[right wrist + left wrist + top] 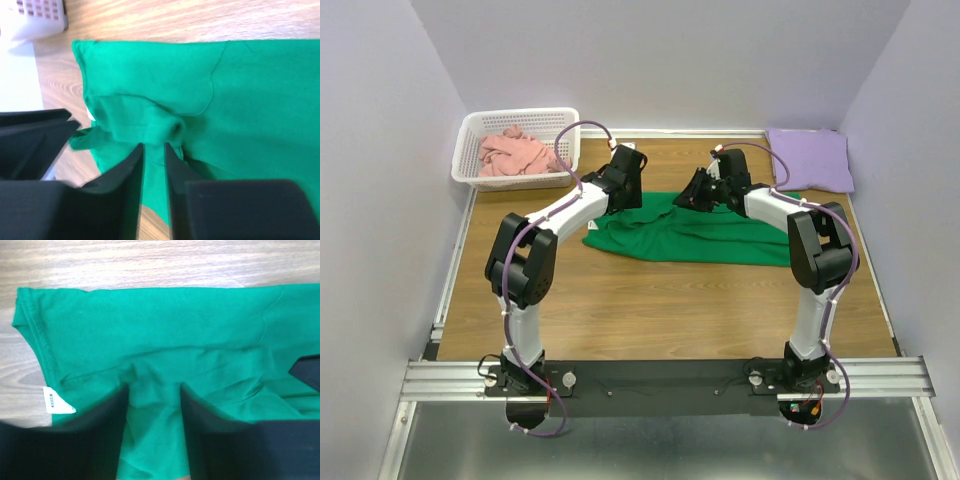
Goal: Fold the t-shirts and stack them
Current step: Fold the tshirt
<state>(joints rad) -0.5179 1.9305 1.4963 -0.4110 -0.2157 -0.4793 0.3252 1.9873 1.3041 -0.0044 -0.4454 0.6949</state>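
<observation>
**From above:** the green t-shirt (700, 232) lies at the middle of the tabletop (650, 310), its long axis running left to right. Both hands hang over its far edge, the left hand (625, 180) toward the shirt's left end and the right hand (703, 192) near the middle. Each is about equally close to the cloth. The pink t-shirt (512, 152) sits crumpled in the basket (520, 116) at the far left, and the purple t-shirt (810, 158) lies folded at the far right.

**Left wrist:** the left hand (152, 410) stands moderately wide, with flat green cloth (165, 330) showing between the fingers and apparently not pinched. This view shows the white label (56, 402) at the hem.

**Right wrist:** the right hand (154, 160) is narrow, with a bunched ridge of green t-shirt (250, 100) just ahead of its tips. It is not gripping. The basket (35, 15) corner shows beyond.
</observation>
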